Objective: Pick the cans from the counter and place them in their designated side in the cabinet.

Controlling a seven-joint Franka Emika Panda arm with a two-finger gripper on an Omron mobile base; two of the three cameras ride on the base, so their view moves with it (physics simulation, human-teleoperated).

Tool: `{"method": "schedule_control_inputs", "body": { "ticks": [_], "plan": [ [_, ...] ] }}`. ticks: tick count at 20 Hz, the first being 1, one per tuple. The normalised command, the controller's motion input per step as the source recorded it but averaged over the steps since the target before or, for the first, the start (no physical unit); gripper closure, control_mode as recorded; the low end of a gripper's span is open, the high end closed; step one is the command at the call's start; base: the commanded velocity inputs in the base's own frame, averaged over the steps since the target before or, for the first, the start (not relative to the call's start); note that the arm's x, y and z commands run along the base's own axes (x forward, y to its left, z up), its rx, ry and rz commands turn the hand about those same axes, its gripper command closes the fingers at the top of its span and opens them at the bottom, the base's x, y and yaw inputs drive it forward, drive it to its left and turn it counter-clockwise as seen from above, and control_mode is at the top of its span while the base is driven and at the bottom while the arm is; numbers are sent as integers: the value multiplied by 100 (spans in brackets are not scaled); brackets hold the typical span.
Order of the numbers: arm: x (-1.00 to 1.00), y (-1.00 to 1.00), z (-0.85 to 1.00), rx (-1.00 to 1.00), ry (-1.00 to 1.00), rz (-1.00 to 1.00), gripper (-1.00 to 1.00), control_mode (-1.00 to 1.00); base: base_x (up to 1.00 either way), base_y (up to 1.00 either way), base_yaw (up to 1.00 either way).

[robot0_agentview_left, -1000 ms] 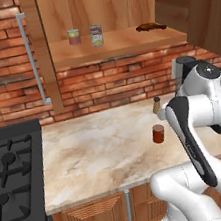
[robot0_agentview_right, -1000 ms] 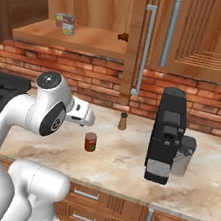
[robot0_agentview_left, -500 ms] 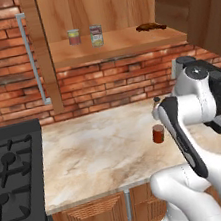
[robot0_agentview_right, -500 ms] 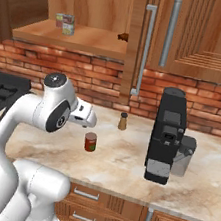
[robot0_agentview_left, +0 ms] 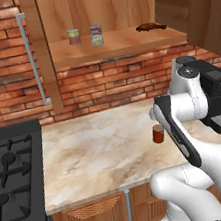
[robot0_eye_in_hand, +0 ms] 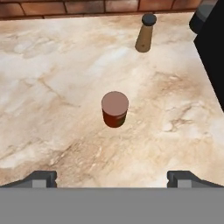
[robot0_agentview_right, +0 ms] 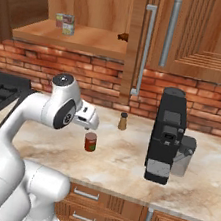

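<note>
Right, your gripper (robot0_eye_in_hand: 112,177) hangs above the counter (robot0_eye_in_hand: 52,78) with its fingers (robot0_eye_in_hand: 41,178) spread wide and nothing between them. The dark red can (robot0_eye_in_hand: 115,109) stands upright on the stone just ahead of the tips, roughly centred between them and not touching either. In the right base view you can see that can (robot0_agentview_right: 91,142) below the hand, around the middle of the counter's depth. The brown shaker (robot0_eye_in_hand: 145,32) stands farther back, toward the brick wall, well apart from the can. A black coffee machine (robot0_agentview_right: 167,135) sits to the right. Up in the cabinet (robot0_agentview_left: 117,43), the silvery labelled can (robot0_agentview_left: 96,35) rests on the shelf (beside a greenish-topped can (robot0_agentview_left: 74,37), on its left).
</note>
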Motion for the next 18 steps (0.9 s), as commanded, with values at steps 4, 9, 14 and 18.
{"method": "schedule_control_inputs", "body": {
  "ticks": [4,9,14,18],
  "plan": [
    [21,-1,-22,2,0,-3,-100,-100,0,0,0],
    [19,0,-24,3,0,-3,-100,-100,0,0,0],
    [19,0,-28,1,0,-3,-100,-100,0,0,0],
    [25,0,-30,0,0,-3,-100,-100,0,0,0]
  ]
}}
